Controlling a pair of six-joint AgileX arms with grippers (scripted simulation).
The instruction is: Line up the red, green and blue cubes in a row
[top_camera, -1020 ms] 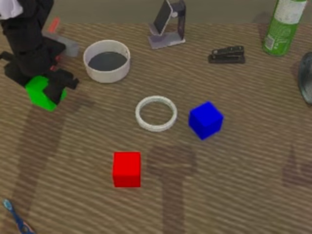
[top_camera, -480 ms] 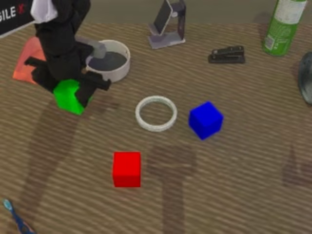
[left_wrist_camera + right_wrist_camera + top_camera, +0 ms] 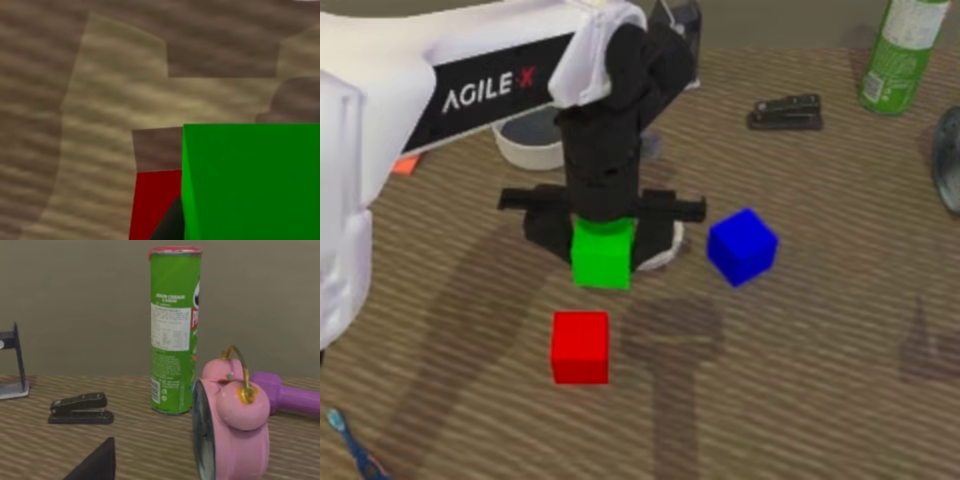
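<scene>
Your left arm (image 3: 440,90) wears a glossy white shell lettered "AGILE·X" on a black band; its wrist and the crossbar-shaped tool (image 3: 603,232) are matte black.

Left gripper (image 3: 603,238) over mid-desk, clamped on green cube (image 3: 602,256), covering most of white ring (image 3: 665,252). Red cube (image 3: 580,347) just nearer, slightly left, apart from green. Blue cube (image 3: 742,245) right of green, tilted, on desk (image 3: 820,380). Far edge: stapler (image 3: 786,112), green can (image 3: 901,55), white bowl (image 3: 525,148) partly hidden by the arm.
</scene>
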